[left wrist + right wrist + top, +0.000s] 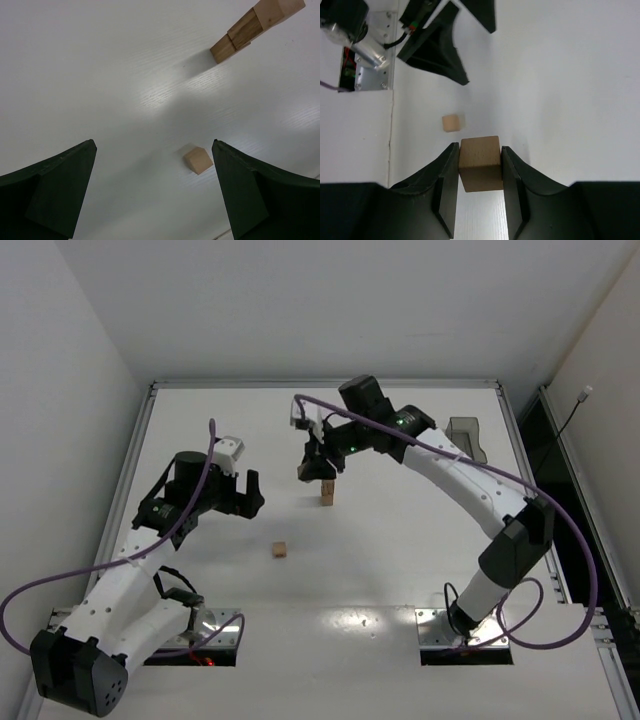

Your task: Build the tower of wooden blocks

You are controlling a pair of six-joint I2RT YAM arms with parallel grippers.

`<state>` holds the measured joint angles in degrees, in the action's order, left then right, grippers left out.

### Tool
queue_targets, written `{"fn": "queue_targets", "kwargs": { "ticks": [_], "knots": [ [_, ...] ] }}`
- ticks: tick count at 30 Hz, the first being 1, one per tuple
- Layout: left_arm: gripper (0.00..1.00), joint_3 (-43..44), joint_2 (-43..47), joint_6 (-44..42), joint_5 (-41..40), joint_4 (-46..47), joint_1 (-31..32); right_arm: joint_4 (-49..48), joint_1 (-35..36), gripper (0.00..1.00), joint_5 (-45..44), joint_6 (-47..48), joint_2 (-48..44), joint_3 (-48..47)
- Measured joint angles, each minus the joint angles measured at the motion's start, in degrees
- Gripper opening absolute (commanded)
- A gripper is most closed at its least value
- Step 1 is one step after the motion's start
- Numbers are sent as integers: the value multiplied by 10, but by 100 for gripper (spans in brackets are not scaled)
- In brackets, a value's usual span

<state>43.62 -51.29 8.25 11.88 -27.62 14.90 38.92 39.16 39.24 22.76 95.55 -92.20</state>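
Right fingers (447, 190) tight on wood block (480, 164); left fingers (55, 185) wide apart; grey box (465, 437) contents unclear.

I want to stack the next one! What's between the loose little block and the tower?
Nothing, just bare white table between the loose block and the tower; the left wrist view shows it best.

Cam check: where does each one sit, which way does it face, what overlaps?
Top external: above and behind, looking down on the table; left arm and right arm both show.
Left wrist: looks down between the open left gripper at the loose block and tower.
Right wrist: looks down past the right gripper, shut on a block, back toward the left gripper.
Shared: the loose block shows in all three.
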Motion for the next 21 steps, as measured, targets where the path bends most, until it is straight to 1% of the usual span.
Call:
{"fn": "queue_targets", "kwargs": {
  "ticks": [4, 6, 10, 13, 18, 21],
  "knots": [
    [100, 0, 0, 4, 2, 1, 0, -30, -50, 0, 12, -63, 0, -7],
    [100, 0, -1, 9, 7, 2, -3, -69, -89, 0, 38, -103, -2, 3],
    [100, 0, -9, 15, 16, 10, -11, -188, -177, 0, 101, -196, -14, 73],
    [100, 0, -18, 15, 23, 15, -14, -232, -209, 0, 113, -244, -16, 113],
    [100, 0, -34, 15, 32, 16, -15, -229, -215, 0, 111, -272, -15, 111],
    [100, 0, -40, 15, 34, 16, -15, -181, -217, 0, 101, -251, -6, 69]
  ]
}}
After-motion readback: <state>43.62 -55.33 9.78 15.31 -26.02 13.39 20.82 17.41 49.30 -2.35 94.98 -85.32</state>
